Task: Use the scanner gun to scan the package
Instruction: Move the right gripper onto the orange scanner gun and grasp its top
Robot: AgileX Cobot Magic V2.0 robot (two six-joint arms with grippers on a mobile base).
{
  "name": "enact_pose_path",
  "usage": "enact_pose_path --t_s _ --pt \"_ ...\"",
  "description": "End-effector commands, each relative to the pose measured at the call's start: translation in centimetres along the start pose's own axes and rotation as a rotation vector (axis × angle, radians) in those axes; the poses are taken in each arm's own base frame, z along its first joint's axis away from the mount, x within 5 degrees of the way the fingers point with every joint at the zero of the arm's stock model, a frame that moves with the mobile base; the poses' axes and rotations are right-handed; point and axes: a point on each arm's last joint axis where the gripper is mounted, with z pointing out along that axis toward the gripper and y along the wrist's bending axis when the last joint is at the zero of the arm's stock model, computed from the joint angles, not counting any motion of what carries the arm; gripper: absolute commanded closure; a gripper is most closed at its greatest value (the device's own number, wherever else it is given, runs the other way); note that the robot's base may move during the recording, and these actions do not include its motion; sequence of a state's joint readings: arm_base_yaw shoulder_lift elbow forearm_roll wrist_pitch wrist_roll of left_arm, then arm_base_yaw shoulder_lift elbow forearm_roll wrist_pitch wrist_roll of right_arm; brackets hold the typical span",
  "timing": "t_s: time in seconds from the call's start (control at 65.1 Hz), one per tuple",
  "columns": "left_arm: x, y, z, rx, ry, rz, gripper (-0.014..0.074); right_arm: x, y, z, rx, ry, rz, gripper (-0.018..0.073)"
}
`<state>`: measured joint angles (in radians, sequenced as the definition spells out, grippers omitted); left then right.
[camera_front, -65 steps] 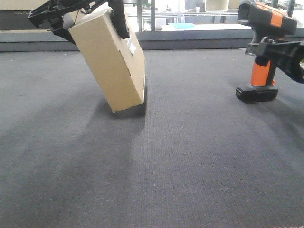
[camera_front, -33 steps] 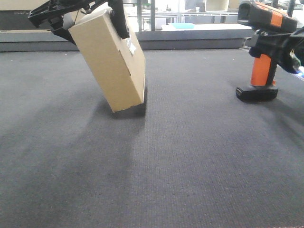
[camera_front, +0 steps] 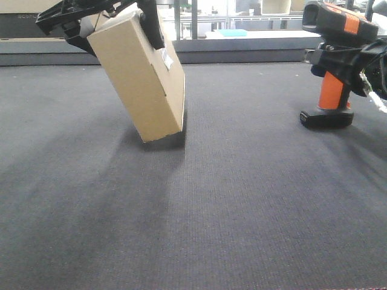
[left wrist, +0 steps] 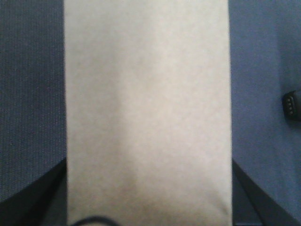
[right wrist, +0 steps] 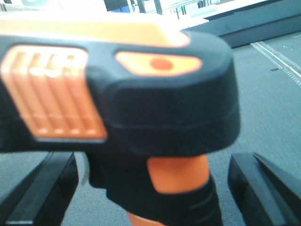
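Front-facing view: the left tool (camera_front: 106,15) clamps the package (camera_front: 136,84) by its top end. The package is tilted, top leaning left, and its lower edge seems to touch the tabletop (camera_front: 242,199). A white label (camera_front: 167,59) sits on the narrow face turned right, toward the scanner (camera_front: 329,93). Judgement: the tilt presents the label to the scanner.

Left wrist view: a tan face fills the frame, and the left fingers (left wrist: 42,202) hug both lower corners, so the hold looks firm.

The scanner stands upright on its black foot, well apart from the package, nose pointing left. The right tool (camera_front: 347,60) sits around the handle, under the head.

Right wrist view: the right fingers (right wrist: 40,188) flank the orange handle with a gap on each side. The jaws are wide and not yet closed.

Judgement: the step in hand is grasping the scanner, with no scan yet. Next is to close on the handle, lift, and aim the head at the label.
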<state>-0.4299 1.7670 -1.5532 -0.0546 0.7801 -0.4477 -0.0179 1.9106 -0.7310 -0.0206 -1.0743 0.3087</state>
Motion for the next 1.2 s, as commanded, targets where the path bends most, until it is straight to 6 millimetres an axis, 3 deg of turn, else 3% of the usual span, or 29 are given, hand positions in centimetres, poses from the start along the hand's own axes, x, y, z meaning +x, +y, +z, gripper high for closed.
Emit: enact_pose_path --t_s 0.0,0.937,1.044,1.183 --pt "-0.24 -0.39 -0.29 0.012 -0.028 0.013 0.0457 -0.37 0.13 0.08 -0.017 -0.031 -0.008 -0.0001" --pt "-0.32 -0.23 -0.29 -0.006 -0.037 0.033 0.0457 -0.71 -0.12 0.15 0.010 -0.063 0.011 0.0006" --pt "-0.32 -0.23 -0.29 -0.006 -0.037 0.033 0.0457 -0.70 -0.12 0.15 0.011 -0.062 0.011 0.0089" --pt "-0.32 -0.23 -0.29 -0.006 -0.037 0.033 0.0457 -0.70 -0.12 0.15 0.011 -0.062 0.011 0.0295"
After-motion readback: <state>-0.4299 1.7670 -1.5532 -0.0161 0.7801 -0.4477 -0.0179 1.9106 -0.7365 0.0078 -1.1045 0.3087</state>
